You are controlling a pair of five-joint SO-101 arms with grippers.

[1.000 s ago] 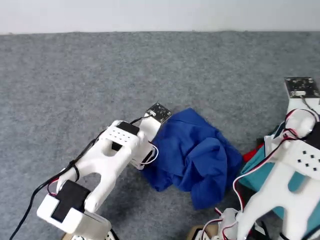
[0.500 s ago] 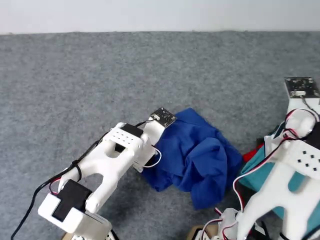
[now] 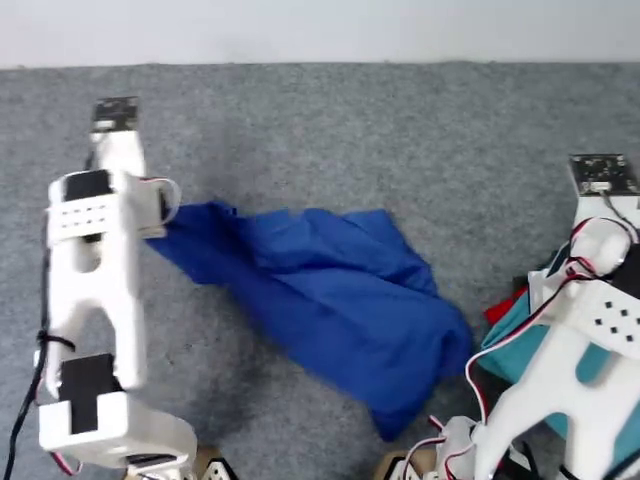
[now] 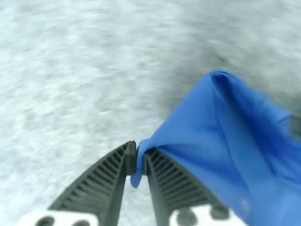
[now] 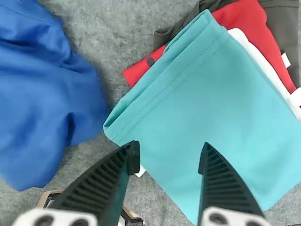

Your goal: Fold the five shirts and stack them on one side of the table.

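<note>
A blue shirt [image 3: 320, 290] lies stretched across the middle of the grey table, from the left arm to near the right arm. My left gripper [image 4: 139, 162] is shut on a corner of the blue shirt [image 4: 225, 136], at the table's left [image 3: 160, 215]. A folded stack sits at the right: a teal shirt [image 5: 211, 122] on top, with red [image 5: 235, 19], white [image 5: 273, 70] and dark [image 5: 277, 28] shirts under it. My right gripper [image 5: 167, 162] hangs open well above the teal shirt, holding nothing.
The grey carpet-like table top [image 3: 300, 130] stretches to a white wall at the back. The right arm's white body [image 3: 580, 360] stands over the stack at the right edge. The left arm [image 3: 90, 300] runs along the left side.
The left arm has swung from the table's middle to the far left, pulling the bunched blue shirt out into a long spread. The right arm has not moved.
</note>
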